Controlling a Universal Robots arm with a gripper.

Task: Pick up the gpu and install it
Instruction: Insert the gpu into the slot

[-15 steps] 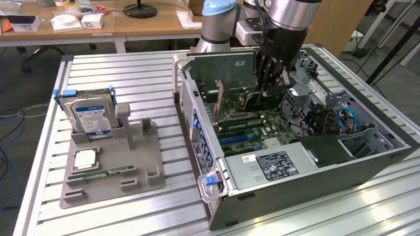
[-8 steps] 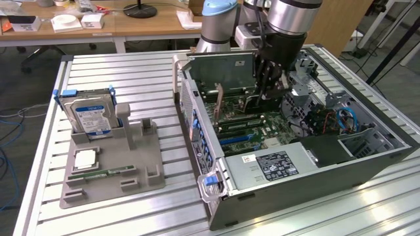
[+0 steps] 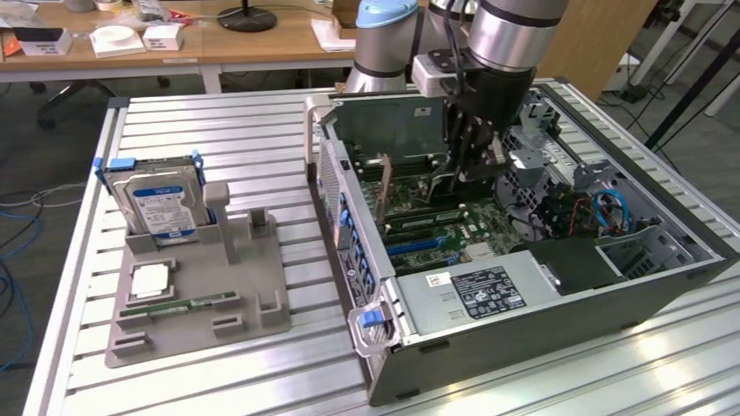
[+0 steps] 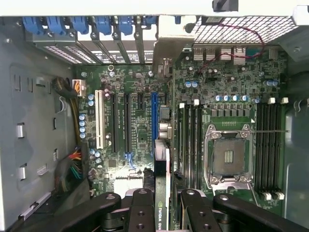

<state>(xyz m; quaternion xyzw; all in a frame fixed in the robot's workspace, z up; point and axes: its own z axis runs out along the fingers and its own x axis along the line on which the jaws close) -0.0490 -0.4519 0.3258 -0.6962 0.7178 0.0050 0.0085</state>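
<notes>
gripper (image 4: 161, 203) is down inside the open PC case (image 3: 647, 286), fingers clamped on the gpu (image 4: 162, 186), card held on edge between them. card sits over the motherboard (image 4: 140, 130), lined up along the blue slot (image 4: 154, 116), bracket end toward the rear slot covers. hard drive (image 3: 159, 204) sits on the grey holder (image 3: 197, 303) outside

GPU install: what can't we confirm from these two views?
- GPU bottom edge above the blue slot: the wrist view sees the card edge-on, so the gap can't be judged.
- Card's near end, wrist view: cut off by the frame edge and the fingers.
- Memory stick on the grey tray, exterior view: too small to read.
</notes>
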